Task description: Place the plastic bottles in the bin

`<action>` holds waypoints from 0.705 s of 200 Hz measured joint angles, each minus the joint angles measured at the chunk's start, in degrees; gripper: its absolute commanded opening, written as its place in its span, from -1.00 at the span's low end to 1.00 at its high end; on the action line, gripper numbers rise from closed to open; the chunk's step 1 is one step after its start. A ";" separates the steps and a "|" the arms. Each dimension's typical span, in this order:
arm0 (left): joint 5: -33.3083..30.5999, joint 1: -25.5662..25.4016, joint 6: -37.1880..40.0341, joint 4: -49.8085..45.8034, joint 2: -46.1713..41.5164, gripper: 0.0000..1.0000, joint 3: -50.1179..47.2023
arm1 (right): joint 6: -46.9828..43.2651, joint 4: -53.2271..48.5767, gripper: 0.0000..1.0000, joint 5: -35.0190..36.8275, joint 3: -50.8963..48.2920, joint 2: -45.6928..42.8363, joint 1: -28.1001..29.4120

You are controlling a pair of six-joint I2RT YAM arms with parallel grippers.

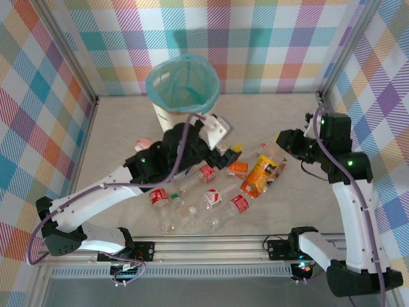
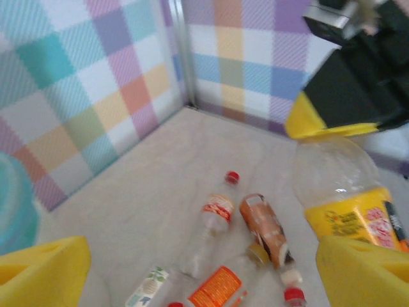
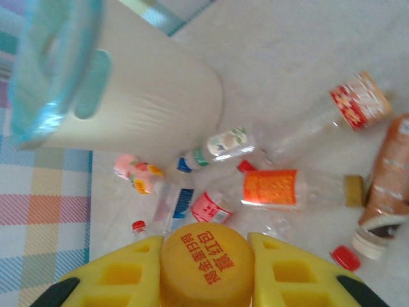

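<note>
Yellow bottle (image 1: 257, 176) lies diagonally, cap pointing far-right, pinched by right end effector (image 3: 206, 259).

Both arms look alike to me, with glossy white shells on the long links and matt black housings at every joint. The left arm (image 1: 96, 195) has a lilac cable (image 1: 182, 137) running from its black base along the links to the wrist, where a white camera block (image 1: 214, 128) is fitted. The right arm (image 1: 348, 204) carries the same lilac cable, and small green lights (image 1: 350, 163) glow on its black joints. The left claw (image 2: 203, 274) has bright yellow pads (image 2: 38, 272) with blocky, square-cut edges. The right claw (image 3: 208, 272) has yellow fingers (image 3: 118, 275) too, moulded with rectangular hollows and tipped in black at the outer corners.
</note>
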 measured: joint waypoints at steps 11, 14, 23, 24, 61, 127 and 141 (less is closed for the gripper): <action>-0.98 1.81 -1.79 -1.95 0.09 0.83 2.91 | -0.90 0.33 -0.63 0.04 4.70 2.60 1.79; -1.27 2.29 -2.47 -2.56 0.17 0.83 3.76 | -0.98 0.44 -0.63 0.26 5.88 3.32 2.38; -2.14 4.07 -4.42 -4.28 0.70 0.83 6.62 | -1.66 1.31 -0.62 0.55 9.53 5.62 4.48; -2.19 4.26 -4.59 -4.39 0.76 0.83 6.86 | -1.68 1.42 -0.62 0.52 9.81 5.84 4.70; -1.84 14.78 -12.07 -8.92 3.19 0.84 14.38 | -4.02 7.26 -0.62 2.43 22.18 15.52 12.94; 6.12 31.91 -19.45 -12.17 5.55 0.83 19.15 | -6.82 21.68 -0.61 4.26 42.40 34.71 18.91; 8.15 35.28 -21.16 -11.76 5.95 0.81 19.39 | -7.30 24.57 -0.61 4.83 47.39 39.30 19.41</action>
